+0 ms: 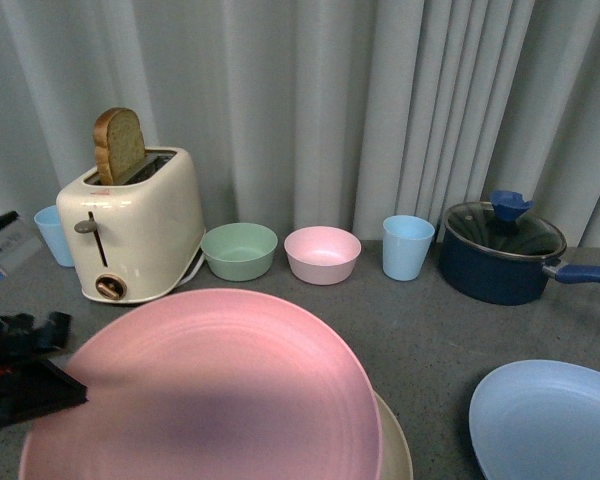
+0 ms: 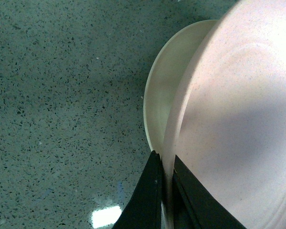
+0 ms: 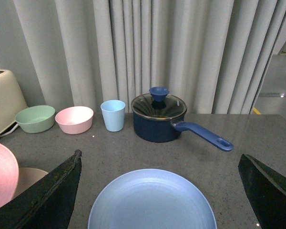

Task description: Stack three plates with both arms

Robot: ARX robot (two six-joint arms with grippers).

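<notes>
pink plate [image 1: 210, 390] tilted, lower centre of front view, rim pinched by left gripper [image 2: 165, 160] over beige plate [image 2: 167, 86]. right gripper [image 3: 159, 157] spread wide above blue plate [image 3: 152, 202].

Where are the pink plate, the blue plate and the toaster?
pink plate [image 1: 215, 385], front view, its middle
blue plate [image 3: 152, 202], right wrist view, its middle
toaster [image 1: 155, 225], front view, its side wall

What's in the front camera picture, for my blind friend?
The left gripper holds a big pink plate over a beige plate on the grey table. A light blue plate lies at right; behind stand a toaster, a green bowl, a pink bowl, a cup and a lidded pot.
</notes>
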